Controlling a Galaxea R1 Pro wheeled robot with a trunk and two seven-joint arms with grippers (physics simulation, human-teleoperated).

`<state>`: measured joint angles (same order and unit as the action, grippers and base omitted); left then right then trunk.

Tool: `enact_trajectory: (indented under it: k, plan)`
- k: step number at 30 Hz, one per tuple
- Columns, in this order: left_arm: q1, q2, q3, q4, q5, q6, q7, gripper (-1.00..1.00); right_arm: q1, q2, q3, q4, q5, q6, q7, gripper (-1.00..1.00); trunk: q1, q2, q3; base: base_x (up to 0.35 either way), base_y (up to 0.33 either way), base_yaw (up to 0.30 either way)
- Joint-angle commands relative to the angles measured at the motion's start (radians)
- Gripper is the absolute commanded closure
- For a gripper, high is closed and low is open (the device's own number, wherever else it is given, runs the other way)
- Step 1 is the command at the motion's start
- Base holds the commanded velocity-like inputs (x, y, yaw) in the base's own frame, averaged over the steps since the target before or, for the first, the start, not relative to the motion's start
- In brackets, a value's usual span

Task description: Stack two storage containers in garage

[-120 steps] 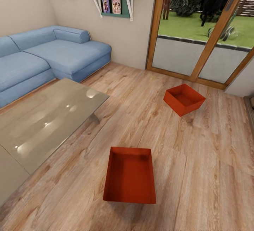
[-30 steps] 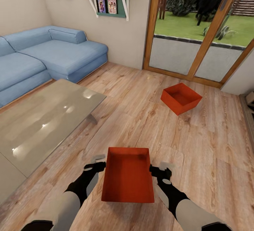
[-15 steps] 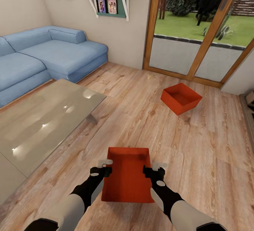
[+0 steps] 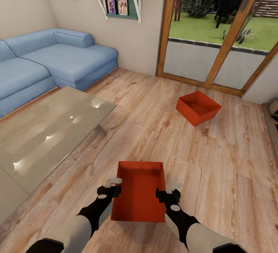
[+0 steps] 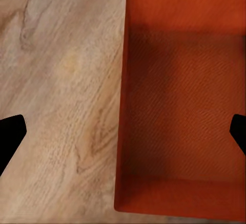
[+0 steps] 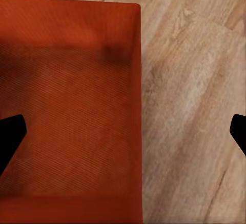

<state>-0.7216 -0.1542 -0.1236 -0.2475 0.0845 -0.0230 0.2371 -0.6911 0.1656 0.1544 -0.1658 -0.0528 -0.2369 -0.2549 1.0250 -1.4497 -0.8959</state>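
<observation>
The head camera looks forward and steeply down from above both arms, taking in the light wood plank floor point(image 4: 216, 160), a blue fabric sofa point(image 4: 58, 58) at the view's left and wood-framed glass doors point(image 4: 216, 33) far ahead. Just below it lies the near orange-red rectangular open bin point(image 4: 141, 197). Each wrist camera hangs close over one long wall of that bin point(image 5: 179, 106) point(image 6: 66, 106), facing straight down, one side bin floor, the other planks. All three views share this bin and the boards beside it.
</observation>
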Motion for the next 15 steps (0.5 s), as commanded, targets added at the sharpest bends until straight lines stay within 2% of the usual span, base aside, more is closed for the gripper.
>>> enact_trajectory:
  k: [1, 5, 9, 15]
  plan:
    - [0.0, 0.001, -0.008, 0.002, 0.01, -0.003, 0.006, -1.0, -0.001, -0.001, 0.008, 0.002, -0.006, -0.003, -0.003, -1.0, 0.0, 0.0, -0.001, 0.0, 0.0, 0.0]
    - [0.0, 0.001, -0.007, 0.014, 0.041, -0.003, 0.008, -1.0, -0.001, -0.007, 0.007, 0.003, -0.006, -0.002, 0.0, -1.0, 0.0, 0.0, -0.001, 0.0, 0.0, 0.0]
    - [-0.001, 0.002, -0.008, 0.029, 0.106, -0.002, 0.009, -1.0, -0.001, -0.007, 0.007, 0.004, -0.007, -0.004, 0.0, -1.0, 0.0, 0.0, -0.001, 0.0, 0.0, 0.0]
    - [-0.001, 0.002, -0.008, 0.038, 0.117, -0.003, 0.01, -1.0, -0.001, -0.009, 0.007, 0.035, -0.005, -0.005, 0.003, -1.0, 0.0, 0.0, -0.001, 0.0, 0.0, 0.0]
